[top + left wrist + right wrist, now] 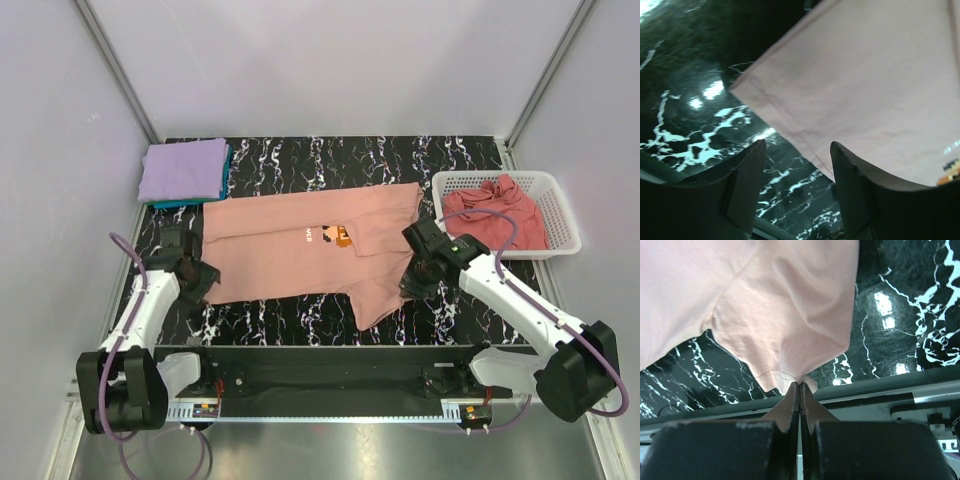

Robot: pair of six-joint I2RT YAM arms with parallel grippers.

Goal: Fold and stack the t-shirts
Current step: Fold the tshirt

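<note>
The top view is lit brightly and evenly from above, and only faint shadows are cast. White glare patches are thrown on the glossy table [710, 90] ahead and left of the left gripper [797, 150], and ahead and right of the right gripper [800, 386]. The shirt [790, 305] is washed pale in both wrist views. The fingers [747, 185] nearest each lens are left dark and softly blurred.

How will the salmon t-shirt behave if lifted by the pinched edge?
Probably floppy: the salmon t-shirt puckers into folds where the right gripper pinches its edge. With only that edge held, the rest would likely drape and hang. It may slide easily over the glossy table.
</note>
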